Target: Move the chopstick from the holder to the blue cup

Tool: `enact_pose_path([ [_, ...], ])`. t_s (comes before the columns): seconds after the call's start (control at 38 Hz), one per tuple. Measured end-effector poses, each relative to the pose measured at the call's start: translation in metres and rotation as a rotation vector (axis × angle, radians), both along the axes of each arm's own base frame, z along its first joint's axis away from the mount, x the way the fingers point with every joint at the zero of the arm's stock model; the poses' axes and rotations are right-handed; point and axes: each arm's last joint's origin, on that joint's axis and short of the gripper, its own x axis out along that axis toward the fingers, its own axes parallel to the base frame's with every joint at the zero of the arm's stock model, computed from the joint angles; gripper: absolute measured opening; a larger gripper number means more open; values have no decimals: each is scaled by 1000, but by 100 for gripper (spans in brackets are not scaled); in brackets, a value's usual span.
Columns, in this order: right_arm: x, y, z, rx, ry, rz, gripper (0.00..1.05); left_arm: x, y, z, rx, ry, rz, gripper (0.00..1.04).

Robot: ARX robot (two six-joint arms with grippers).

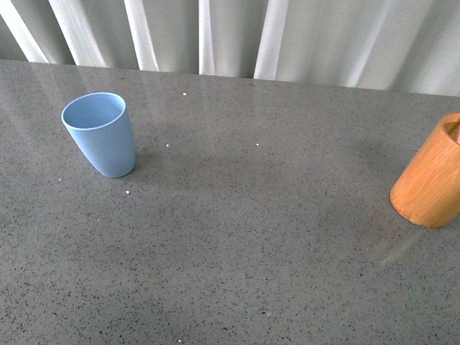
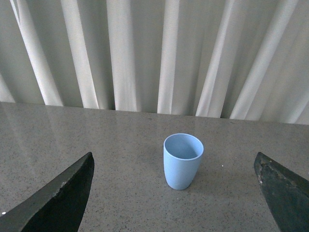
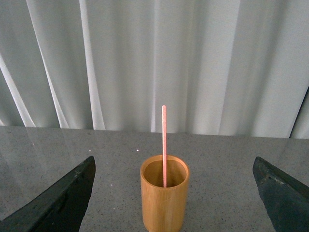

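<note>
The light blue cup (image 1: 100,134) stands upright and empty at the table's left; the left wrist view shows the blue cup (image 2: 182,160) ahead of my open left gripper (image 2: 175,193), well apart from both fingers. At the right edge of the front view stands the orange-brown holder (image 1: 431,174), partly cut off. In the right wrist view the holder (image 3: 164,198) stands between the wide-open fingers of my right gripper (image 3: 174,193), untouched, with one pinkish chopstick (image 3: 164,140) standing upright in it. Neither arm appears in the front view.
The grey speckled table (image 1: 251,237) stretches between cup and holder. White curtains (image 1: 237,36) hang along the table's far edge.
</note>
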Motion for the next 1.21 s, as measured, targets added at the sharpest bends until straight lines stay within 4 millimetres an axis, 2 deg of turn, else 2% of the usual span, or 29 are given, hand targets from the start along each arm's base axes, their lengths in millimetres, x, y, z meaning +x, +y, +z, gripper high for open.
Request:
enact_pose_path([
  [1.21,0,0,0,0,0,0,95,0,0,0,0,0,0,98],
])
